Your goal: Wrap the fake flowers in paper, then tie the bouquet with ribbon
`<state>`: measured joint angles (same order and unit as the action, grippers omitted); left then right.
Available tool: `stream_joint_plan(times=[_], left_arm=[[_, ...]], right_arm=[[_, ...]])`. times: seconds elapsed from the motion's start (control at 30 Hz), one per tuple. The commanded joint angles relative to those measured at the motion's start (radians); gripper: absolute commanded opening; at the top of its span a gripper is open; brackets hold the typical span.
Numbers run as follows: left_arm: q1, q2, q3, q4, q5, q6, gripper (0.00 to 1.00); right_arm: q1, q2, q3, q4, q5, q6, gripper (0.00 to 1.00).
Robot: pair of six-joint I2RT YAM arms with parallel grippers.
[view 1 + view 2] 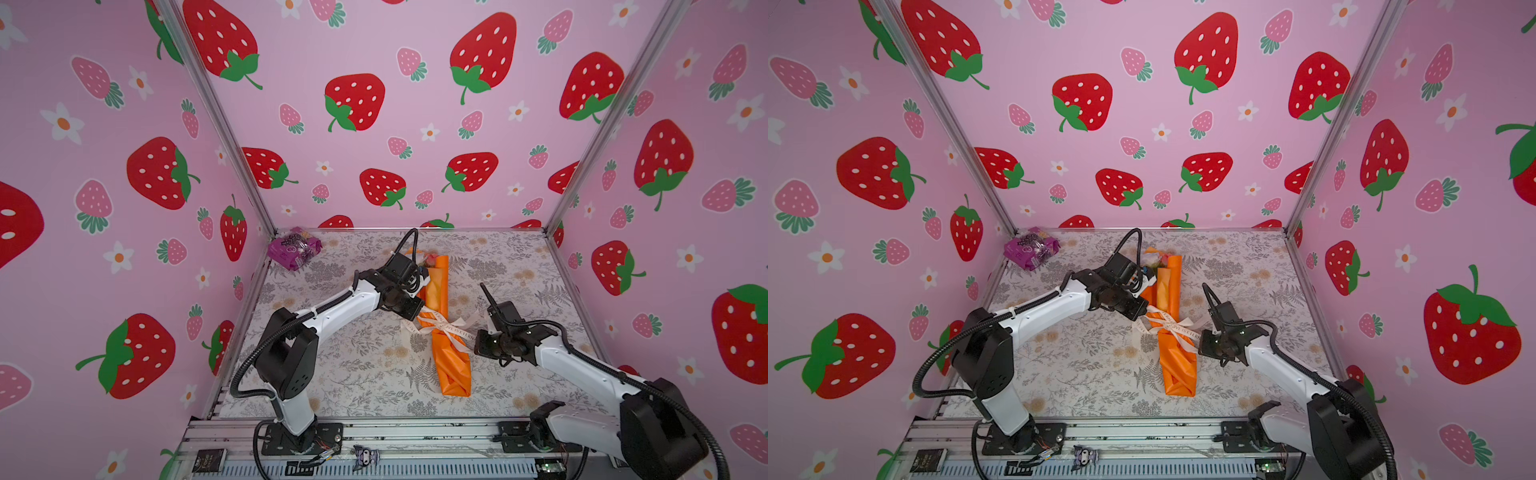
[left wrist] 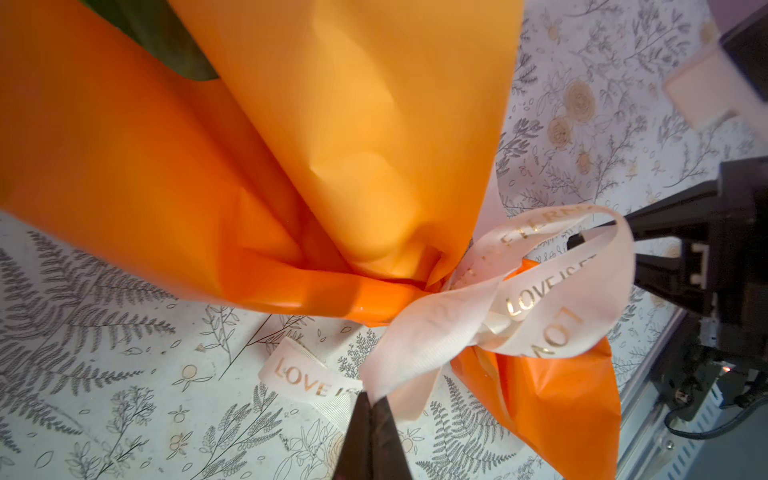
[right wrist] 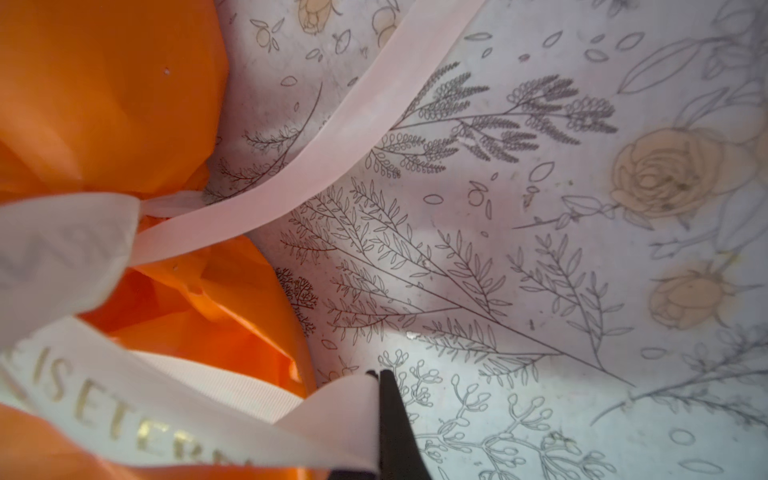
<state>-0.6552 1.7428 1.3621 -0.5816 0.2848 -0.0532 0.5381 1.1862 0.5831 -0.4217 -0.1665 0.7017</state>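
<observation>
The bouquet (image 1: 453, 365), rolled in orange paper, lies lengthwise at mid-table (image 1: 353, 374), blooms toward the back wall. A cream ribbon (image 2: 419, 328) already cinches its waist in a looped knot, so the tying looks nearly finished; snugging and letting go remain. The left gripper (image 2: 371, 405) is clamped on one loop. The right gripper (image 3: 376, 374) touches the other, though I cannot tell whether it pinches.

One bouquet (image 1: 453, 370) in orange paper lies in the middle of the counter (image 1: 353, 374); its flower heads are too hidden to count. One cream ribbon (image 1: 446, 328) with gold lettering crosses it. One purple packet (image 1: 294, 248) sits in the far left corner. Two robot arms reach in from the near edge: the left arm (image 1: 345, 305) and the right arm (image 1: 582, 365).
</observation>
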Motion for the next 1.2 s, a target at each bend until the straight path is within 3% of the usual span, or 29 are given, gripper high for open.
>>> stream_joint_plan(times=[0.0, 0.1, 0.23, 0.37, 0.43, 0.6, 0.8, 0.87, 1.03, 1.17], left_arm=[[-0.006, 0.003, -0.011, 0.021, 0.099, 0.011, 0.0], [-0.015, 0.033, -0.001, -0.003, 0.11, 0.017, 0.0], [-0.015, 0.018, -0.023, 0.02, 0.11, 0.006, 0.0], [-0.017, 0.023, -0.015, 0.015, 0.115, 0.006, 0.0], [-0.016, 0.025, -0.014, 0.014, 0.118, 0.004, 0.0], [-0.014, 0.032, -0.006, 0.006, 0.066, -0.009, 0.0], [-0.006, 0.069, 0.015, -0.024, 0.06, -0.001, 0.0], [-0.006, 0.07, 0.014, -0.025, 0.064, -0.002, 0.0], [-0.003, 0.053, 0.0, -0.005, 0.057, -0.021, 0.05], [-0.001, 0.015, -0.033, 0.026, 0.008, -0.048, 0.25]], right_arm=[[-0.006, -0.017, 0.038, -0.02, -0.058, -0.039, 0.24], [-0.007, -0.074, 0.079, -0.047, -0.02, -0.047, 0.34], [-0.005, -0.174, 0.082, -0.021, -0.011, -0.07, 0.38], [0.011, -0.222, 0.009, 0.167, -0.198, -0.086, 0.39], [0.041, -0.194, -0.009, 0.235, -0.247, -0.088, 0.41], [0.114, -0.064, 0.024, 0.227, -0.209, -0.14, 0.44], [0.173, 0.037, 0.038, 0.219, -0.082, -0.172, 0.43], [0.174, 0.054, 0.038, 0.23, -0.064, -0.182, 0.4], [0.175, 0.046, 0.042, 0.239, -0.085, -0.185, 0.16], [0.175, 0.031, 0.041, 0.236, -0.1, -0.187, 0.06]])
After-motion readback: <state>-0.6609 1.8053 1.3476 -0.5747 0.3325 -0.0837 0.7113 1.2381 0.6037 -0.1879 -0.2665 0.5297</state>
